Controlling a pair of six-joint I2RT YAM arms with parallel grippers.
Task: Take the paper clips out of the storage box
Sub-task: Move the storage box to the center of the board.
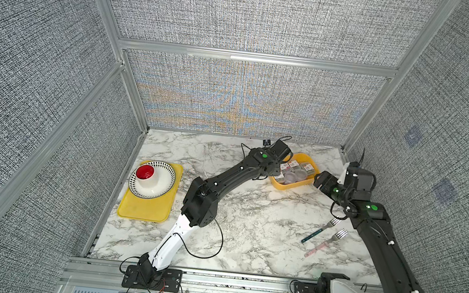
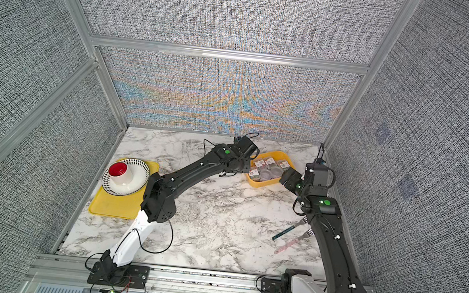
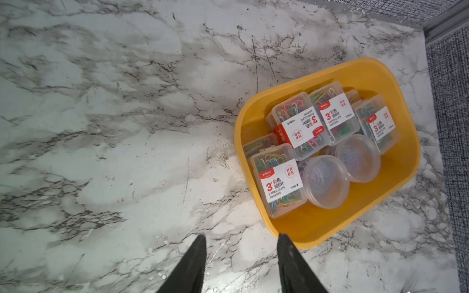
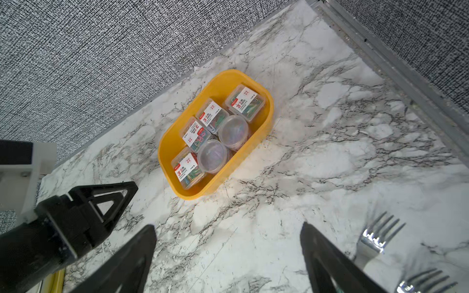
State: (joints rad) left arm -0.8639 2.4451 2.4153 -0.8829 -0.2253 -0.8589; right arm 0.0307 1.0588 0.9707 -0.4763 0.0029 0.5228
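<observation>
While the paper clips [image 3: 281, 182], packed in clear labelled cases and two round tubs [image 3: 326, 181], all lie inside the storage box [image 1: 291, 188] near the tabletop's [image 1: 250, 214] far right corner, an end effector hangs at each end of it. The left end effector [image 3: 241, 238] has its fingers partly spread, nothing between them, just beside the box's rim. The right end effector [image 4: 227, 228] is spread wide and empty. Two forks [image 1: 320, 231] lie by the tabletop's right edge.
</observation>
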